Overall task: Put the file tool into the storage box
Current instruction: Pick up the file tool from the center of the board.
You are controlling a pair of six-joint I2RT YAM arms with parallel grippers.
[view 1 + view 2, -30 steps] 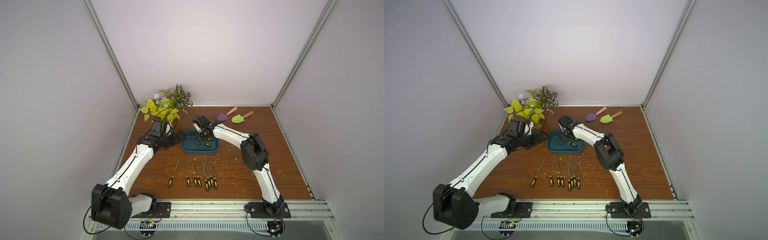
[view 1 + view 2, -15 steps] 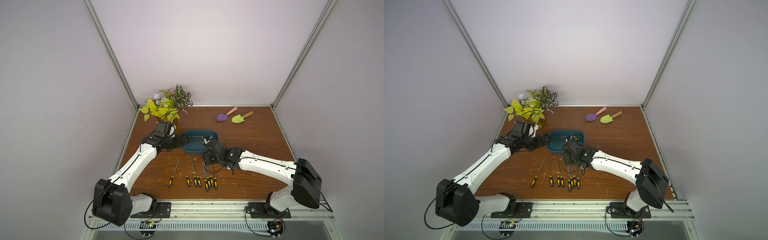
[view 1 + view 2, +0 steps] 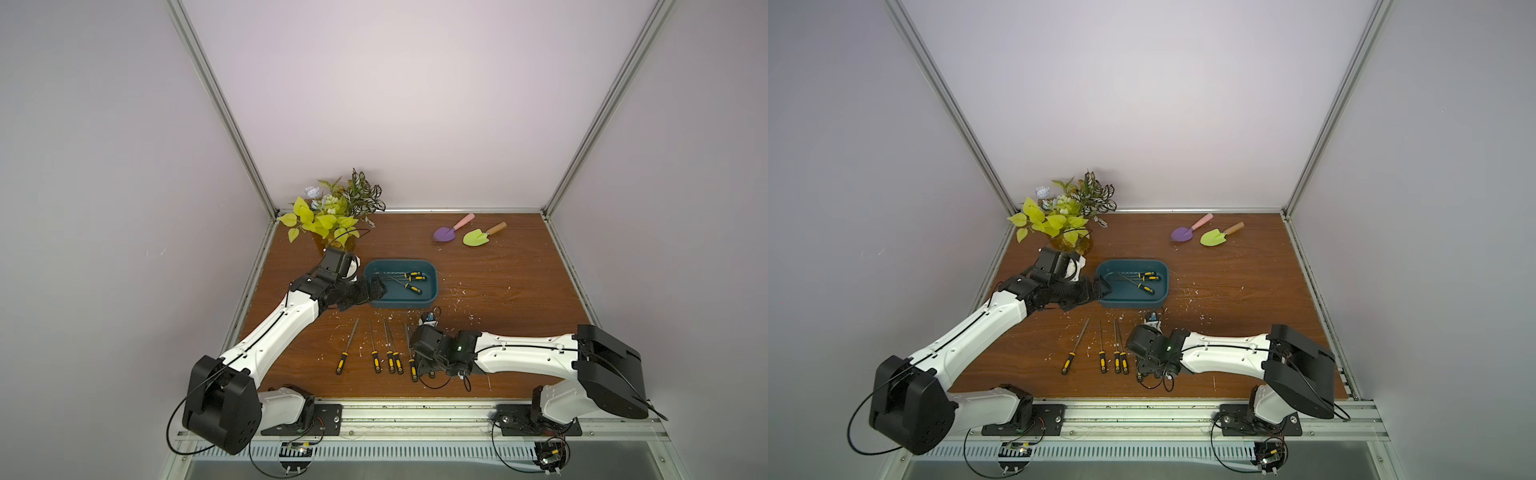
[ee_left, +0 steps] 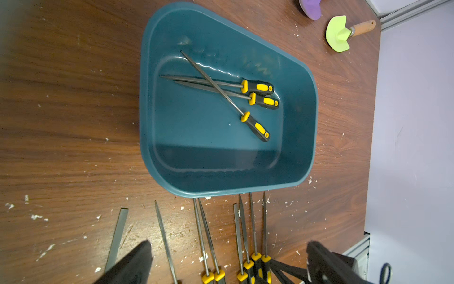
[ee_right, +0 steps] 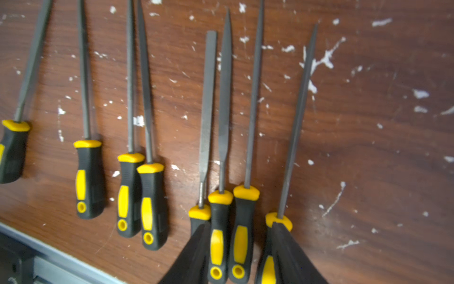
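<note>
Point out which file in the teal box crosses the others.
The lone-handled file: its shaft crosses over the other two files, which lie nearly parallel.

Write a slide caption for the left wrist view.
Three yellow-and-black-handled files lie crossed in the dark teal plastic storage box; more wait on the brown wooden table.

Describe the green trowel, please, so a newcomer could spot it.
Beyond the storage box, far across the table, lie two small trowels. The green trowel has a wooden handle; the purple trowel beside it has a pink one.
</note>
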